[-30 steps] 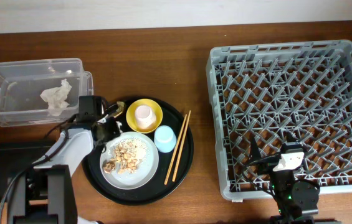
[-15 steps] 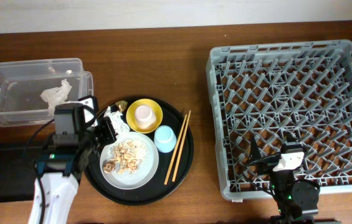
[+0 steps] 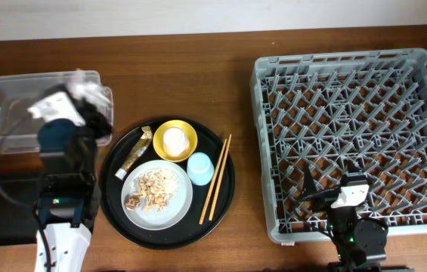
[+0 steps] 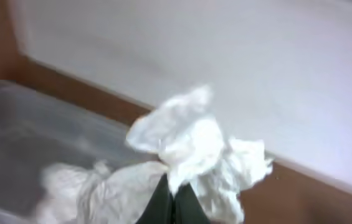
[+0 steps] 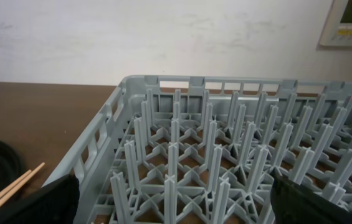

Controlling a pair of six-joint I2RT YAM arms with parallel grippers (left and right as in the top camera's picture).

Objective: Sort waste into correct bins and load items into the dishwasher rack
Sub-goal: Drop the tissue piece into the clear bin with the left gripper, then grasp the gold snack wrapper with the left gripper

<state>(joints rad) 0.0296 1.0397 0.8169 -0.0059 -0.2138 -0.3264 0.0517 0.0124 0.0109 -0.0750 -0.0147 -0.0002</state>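
Wooden table (image 3: 198, 68), pale wall behind. Left gripper (image 4: 168, 205) is pinched shut on a crumpled white napkin (image 4: 194, 149), held above the clear plastic box (image 3: 1, 113); release not yet made. A blurred white mass beneath may be a second napkin, unconfirmed. Right gripper (image 5: 172, 182) is spread wide and empty at the dishwasher rack (image 3: 357, 128), which holds nothing. Outstanding on the round black tray (image 3: 224, 189): wrapper (image 3: 134, 151), food scraps (image 3: 153, 189) on the plate (image 3: 179, 208), yellow bowl (image 3: 188, 147) with cream cup (image 3: 174, 138) inside, blue cup (image 3: 200, 168), chopsticks (image 3: 215, 179).

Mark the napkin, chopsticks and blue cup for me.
napkin (image 4: 191, 142), left wrist view, crumpled middle.
chopsticks (image 3: 215, 180), overhead view, mid-length.
blue cup (image 3: 200, 168), overhead view, its centre.
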